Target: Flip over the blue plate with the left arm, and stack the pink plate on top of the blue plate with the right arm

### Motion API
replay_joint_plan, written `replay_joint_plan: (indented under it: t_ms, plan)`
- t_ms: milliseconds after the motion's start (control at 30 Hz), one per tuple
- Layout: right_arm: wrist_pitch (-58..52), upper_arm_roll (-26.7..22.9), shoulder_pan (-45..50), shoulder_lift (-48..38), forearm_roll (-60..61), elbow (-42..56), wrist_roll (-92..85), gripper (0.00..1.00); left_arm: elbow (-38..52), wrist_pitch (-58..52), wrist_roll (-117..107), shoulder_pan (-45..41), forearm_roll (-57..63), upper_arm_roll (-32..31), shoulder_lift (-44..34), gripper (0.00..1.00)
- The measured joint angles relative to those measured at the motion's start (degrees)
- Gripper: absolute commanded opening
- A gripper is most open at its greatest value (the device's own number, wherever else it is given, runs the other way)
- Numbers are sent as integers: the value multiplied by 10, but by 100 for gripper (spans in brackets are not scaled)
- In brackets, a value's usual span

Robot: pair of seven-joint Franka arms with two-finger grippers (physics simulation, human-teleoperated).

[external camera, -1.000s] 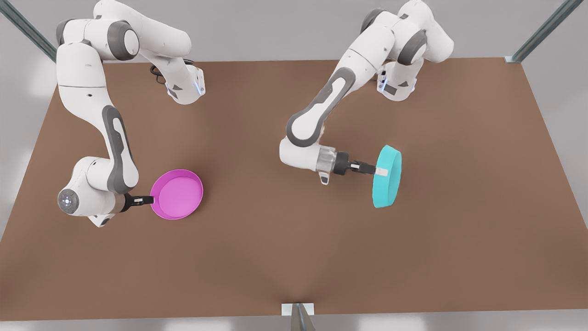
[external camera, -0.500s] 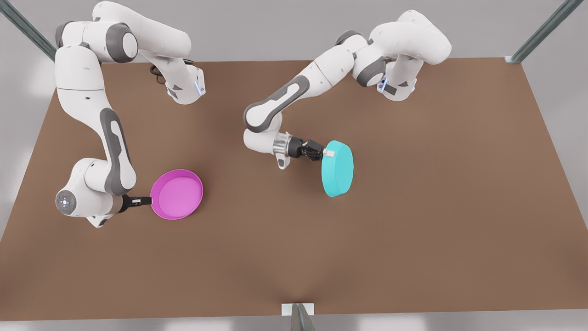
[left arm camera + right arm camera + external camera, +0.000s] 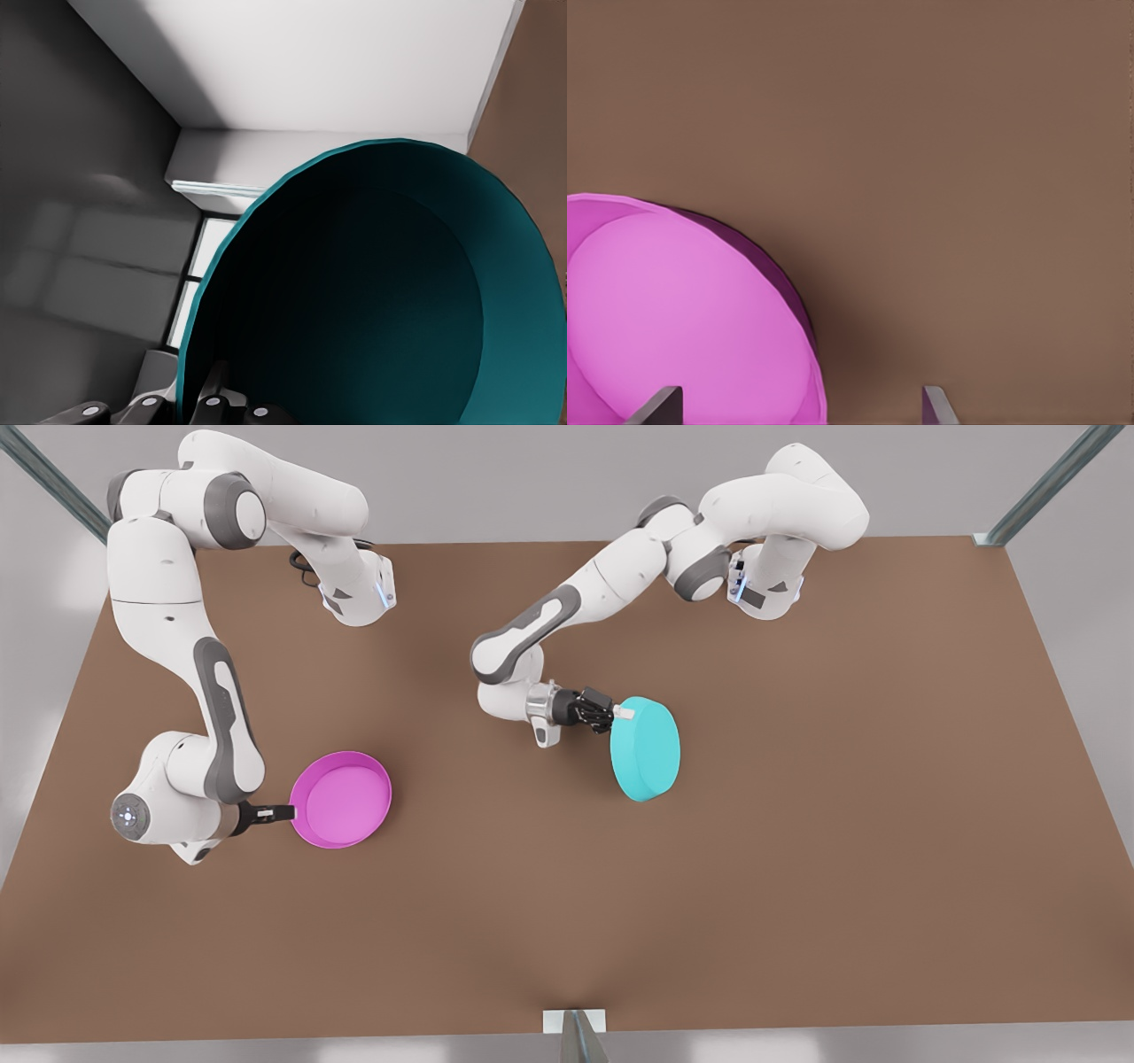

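Left gripper (image 3: 618,714) clamped on the blue plate (image 3: 647,751), mid-flip above the table (image 3: 797,868).
Finish the turn before lowering (rim-down, level); right gripper (image 3: 288,811), fingers apart, waits beside the pink plate (image 3: 344,801).

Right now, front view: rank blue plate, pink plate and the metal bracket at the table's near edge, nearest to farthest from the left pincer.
1. blue plate, in the left pincer, table middle.
2. pink plate, front view's left, at the right pincer.
3. metal bracket, table's bottom edge.
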Motion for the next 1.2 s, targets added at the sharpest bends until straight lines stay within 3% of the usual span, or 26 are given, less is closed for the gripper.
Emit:
replay_joint_plan:
  t_ms: [233, 267, 300, 533, 667, 967, 1167, 1200]
  plan:
    - [2, 0, 1, 4, 0, 0, -4, 100, 4, 9, -23, 0, 0, -15, 15, 24]
    - [3, 0, 1, 5, 0, 0, -4, 100, 3, 11, -26, 0, 0, -15, 15, 88]
    - [5, 0, 1, 8, 0, 0, -5, 100, 3, 14, -29, 1, 0, -15, 15, 100]
    - [18, 1, 1, 21, 0, 0, -7, 100, 46, 36, -44, 5, -13, -36, 14, 100]
    - [29, 1, 2, 30, 1, -1, -8, 100, 86, 81, -69, 9, -81, -42, 5, 100]
    - [63, 2, -8, 38, 30, -37, -15, 100, 112, 421, -266, 126, -305, -39, -67, 100]
    - [92, 9, -7, 43, 46, -44, -20, 100, 148, 535, -384, 149, -390, -41, -138, 100]
    - [94, 10, -8, 41, 47, -45, -21, 96, 147, 545, -400, 163, -407, -41, -169, 100]
